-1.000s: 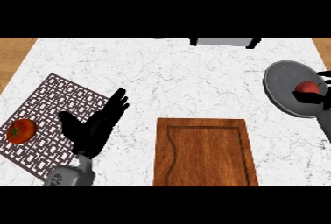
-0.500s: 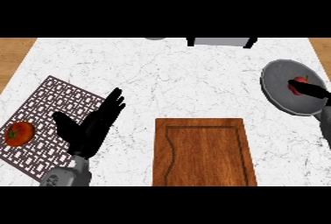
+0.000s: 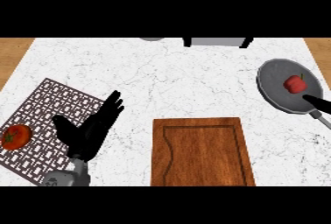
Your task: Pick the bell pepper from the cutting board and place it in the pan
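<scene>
White marble counter [image 3: 174, 87] fills nearly all of the head view, with strips of wood showing at its far left and right corners and a pale, dark-legged object [image 3: 216, 42] cut off at the far edge. Next in size, the wooden cutting board [image 3: 200, 151] lies at the near middle, its recessed face bare, so nothing on it is left to pick up. To the left sits a brown patterned mat [image 3: 48, 109], lying at an angle, with a red tomato [image 3: 15, 136] on its near-left part. Over the mat's right edge the left hand [image 3: 87, 131] rests with fingers straight and spread, thumb out to the side, holding nothing. At the far right is the grey pan [image 3: 275, 85], round with a handle running toward the near right. Only a dark sliver of the right hand [image 3: 318, 103] shows at the right edge, just over the pan's near rim; I cannot tell how its fingers stand, though it does not seem to touch the pepper. Smallest is the red bell pepper [image 3: 295, 83], lying inside the pan, right of its middle, apart from the hand. Judging by this, the placing looks done, and what remains is only for the right arm to draw clear.
</scene>
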Robot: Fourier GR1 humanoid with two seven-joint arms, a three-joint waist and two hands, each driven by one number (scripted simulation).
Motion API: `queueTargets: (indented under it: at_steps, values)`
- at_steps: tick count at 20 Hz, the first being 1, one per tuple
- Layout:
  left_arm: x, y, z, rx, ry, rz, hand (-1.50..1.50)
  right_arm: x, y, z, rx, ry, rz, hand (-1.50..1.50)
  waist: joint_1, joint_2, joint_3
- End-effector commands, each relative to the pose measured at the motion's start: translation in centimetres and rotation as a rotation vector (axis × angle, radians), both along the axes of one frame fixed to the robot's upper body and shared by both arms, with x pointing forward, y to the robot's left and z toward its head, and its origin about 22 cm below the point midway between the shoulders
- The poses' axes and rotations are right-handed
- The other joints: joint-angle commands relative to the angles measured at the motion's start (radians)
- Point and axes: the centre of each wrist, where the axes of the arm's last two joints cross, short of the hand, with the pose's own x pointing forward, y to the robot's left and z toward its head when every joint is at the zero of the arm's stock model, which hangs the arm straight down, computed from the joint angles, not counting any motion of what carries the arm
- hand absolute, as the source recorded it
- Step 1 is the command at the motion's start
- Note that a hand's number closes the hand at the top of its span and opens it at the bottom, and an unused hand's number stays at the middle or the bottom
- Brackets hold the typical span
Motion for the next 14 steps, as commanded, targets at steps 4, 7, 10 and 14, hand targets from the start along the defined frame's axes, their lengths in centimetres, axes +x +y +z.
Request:
queueTargets:
  at_steps: [4, 7, 10, 14]
  values:
    - [-0.6, 1.0, 1.2, -0.004, 0.023, 0.005, 0.00, -6.2, -3.9, -2.4, 0.070, -0.031, 0.150, -1.50, -0.018, -0.012, -0.003]
    - [0.7, 0.7, 1.2, 0.004, 0.018, 0.025, 0.00, -7.1, -4.7, -2.4, 0.080, -0.027, 0.190, -1.50, -0.019, -0.010, -0.003]
    - [0.8, 1.1, -0.2, 0.004, 0.003, 0.023, 0.00, -8.1, -5.8, -1.9, 0.064, -0.045, 0.206, -1.50, -0.019, -0.009, -0.003]
    - [0.4, 0.8, -0.1, -0.009, 0.020, 0.014, 0.00, -10.0, -6.4, -2.7, 0.065, -0.035, 0.252, -1.50, -0.024, -0.013, -0.004]
